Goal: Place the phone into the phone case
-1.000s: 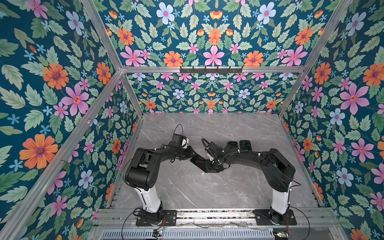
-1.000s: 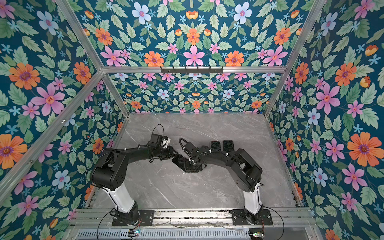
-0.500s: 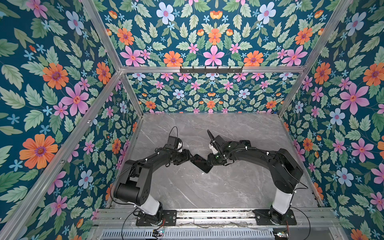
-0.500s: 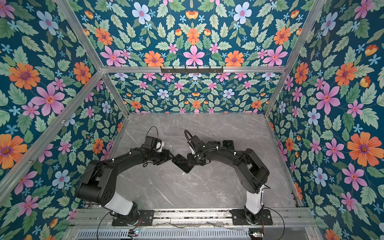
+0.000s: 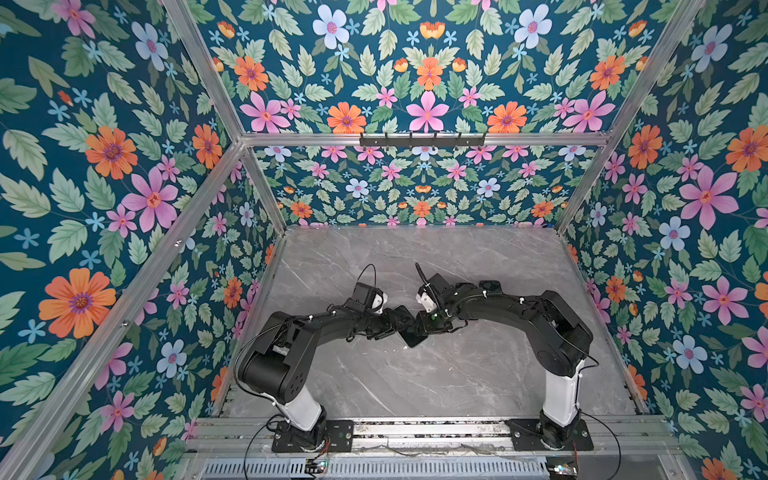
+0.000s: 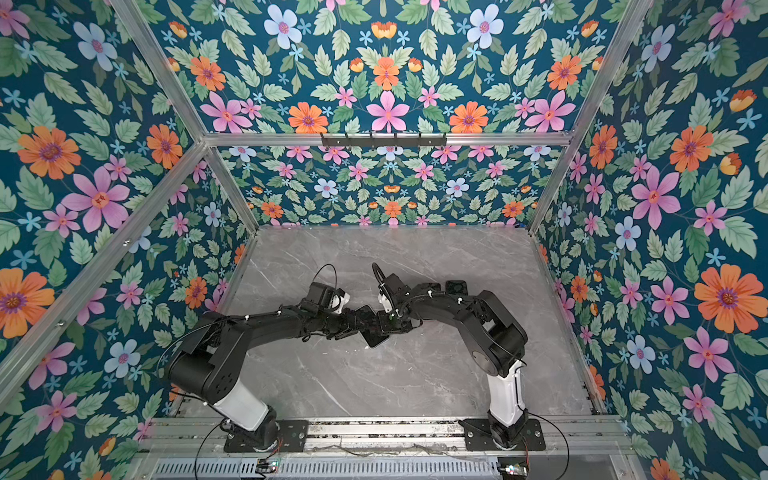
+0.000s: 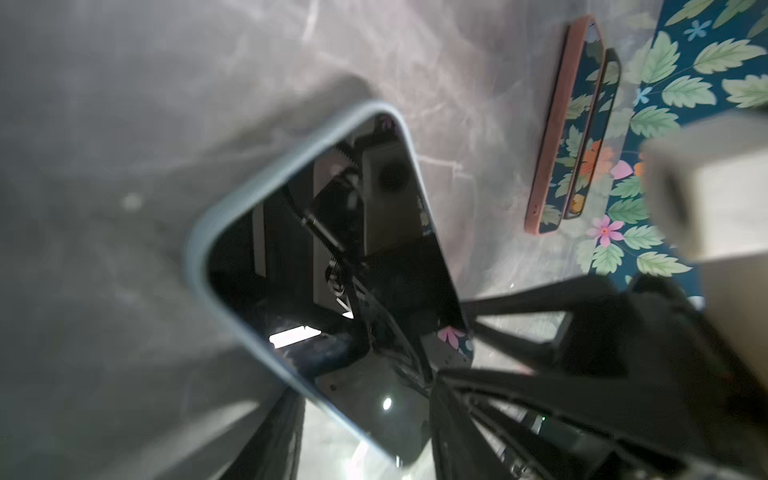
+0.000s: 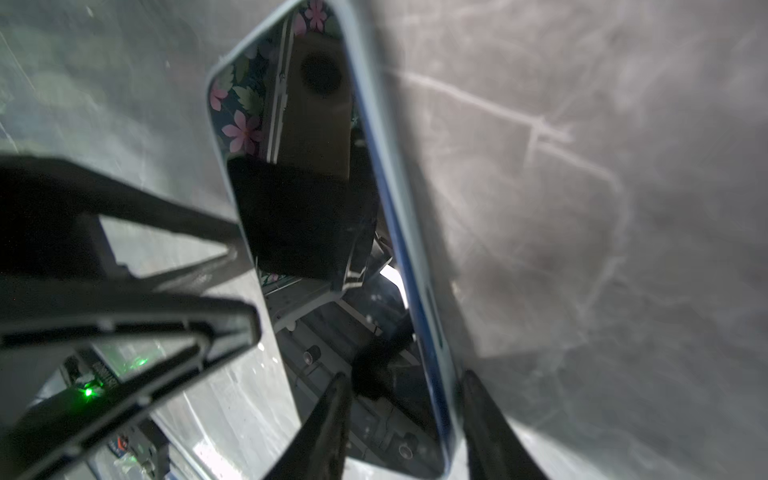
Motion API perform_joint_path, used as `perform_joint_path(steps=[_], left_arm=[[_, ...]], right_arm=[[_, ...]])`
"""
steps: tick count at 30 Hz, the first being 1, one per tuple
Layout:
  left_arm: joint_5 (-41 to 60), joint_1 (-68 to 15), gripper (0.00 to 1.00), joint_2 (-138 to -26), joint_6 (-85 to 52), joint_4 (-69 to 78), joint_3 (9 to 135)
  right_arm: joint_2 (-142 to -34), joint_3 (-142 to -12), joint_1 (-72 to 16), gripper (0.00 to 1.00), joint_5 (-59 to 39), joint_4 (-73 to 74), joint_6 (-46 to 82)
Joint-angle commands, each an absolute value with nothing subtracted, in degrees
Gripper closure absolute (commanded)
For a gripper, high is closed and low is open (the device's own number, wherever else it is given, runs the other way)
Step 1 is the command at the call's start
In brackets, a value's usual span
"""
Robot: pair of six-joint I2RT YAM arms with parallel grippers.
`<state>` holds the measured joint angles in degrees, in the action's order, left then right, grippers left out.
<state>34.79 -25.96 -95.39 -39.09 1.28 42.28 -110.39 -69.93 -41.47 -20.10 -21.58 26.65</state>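
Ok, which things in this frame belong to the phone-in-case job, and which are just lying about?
In the job:
- phone with a pale blue rim; I cannot tell if that rim is the case
- left claw and right claw, both at the phone

Lying about:
- pink-edged slab, untouched
- dark-edged slab beside it, untouched; both may be spare phones or cases

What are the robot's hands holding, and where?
Nothing. The right hand is part open at the phone's long edge near one corner. The left hand is there too, also part open.
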Motion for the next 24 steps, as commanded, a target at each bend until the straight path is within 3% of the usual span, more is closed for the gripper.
perform_joint_path(steps=[1,9,14,24], left_arm=[[32.78,-26.34,0.53,-97.91,-38.87,0.13,44.17],[33.54,-27.27,0.59,-101.33,-38.12,-1.04,48.43],[31.10,-27.33,0.64,-95.31,-36.69,-14.31,47.52],[35.75,-29.88,0.73,-88.57,-43.32,-15.36,42.58]], right_arm=[[-108.83,-68.22,-41.89,0.60,-22.84,-19.45,28.24],[-105.16,-63.64,-42.59,0.61,-19.35,-17.89,34.49],[-98.86,-61.71,-44.14,0.49,-11.79,-21.74,38.76],[-96.59,-58.80,-45.95,0.48,-12.16,-16.20,43.14]])
